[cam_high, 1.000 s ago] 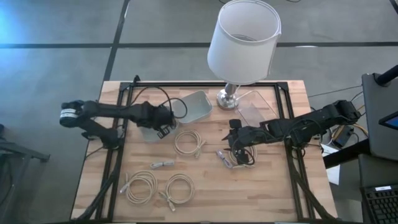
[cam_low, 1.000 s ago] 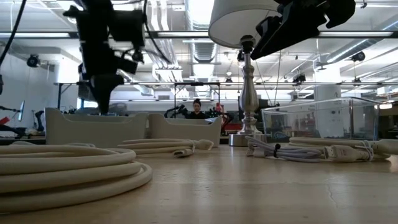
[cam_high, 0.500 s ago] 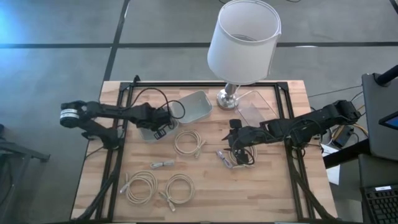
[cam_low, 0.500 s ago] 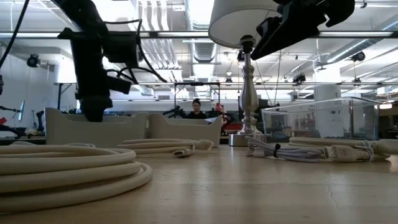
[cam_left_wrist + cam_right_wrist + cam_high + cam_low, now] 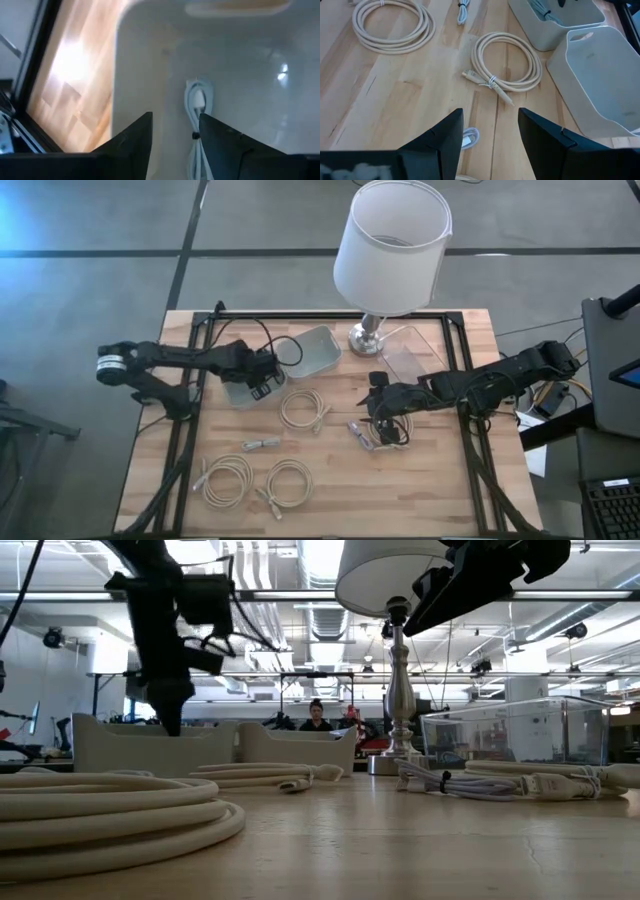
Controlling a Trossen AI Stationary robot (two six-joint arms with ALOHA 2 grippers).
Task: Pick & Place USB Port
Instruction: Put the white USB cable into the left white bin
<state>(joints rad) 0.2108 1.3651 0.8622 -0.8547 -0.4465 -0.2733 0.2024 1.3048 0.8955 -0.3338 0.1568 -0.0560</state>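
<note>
USB cable, bundled white, lies on the floor of the grey bin, its lower end cut off by the frame. Left pincer hangs directly above it, fingers apart and empty (consistent with a drop-off). Right pincer, also spread and empty, waits over the desk near a coiled cable.
</note>
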